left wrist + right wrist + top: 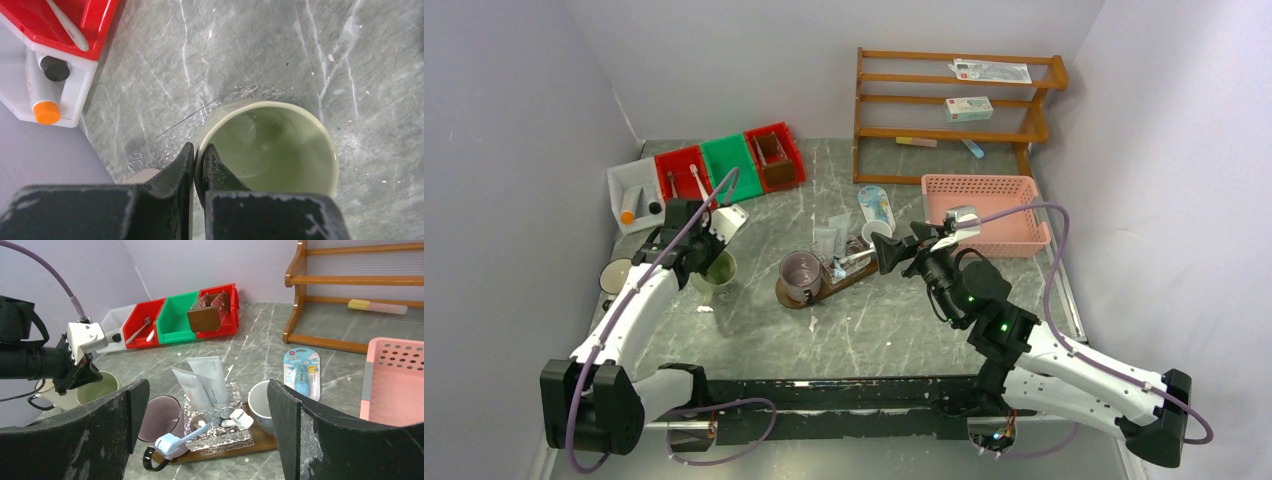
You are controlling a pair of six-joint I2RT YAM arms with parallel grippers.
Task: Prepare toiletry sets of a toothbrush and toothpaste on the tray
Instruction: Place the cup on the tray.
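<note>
Near side: right gripper [206,385] hovers, jaws wide apart, empty, just short of tray [260,443], a dark brown oval board at middle of grey marbled desk [904,330]. On it: purple mug [160,415], clear glass dish [235,437] holding two white tubes [210,382] and blue-white toothbrush [187,432], white cup [260,402]. Left of tray, left gripper [198,150], jaws clamped on rim of pale green mug [270,150]. Beyond: red and green bins [724,160], pink basket [984,210], wooden rack [954,110]. Tray's long axis runs near-left to far-right.
</note>
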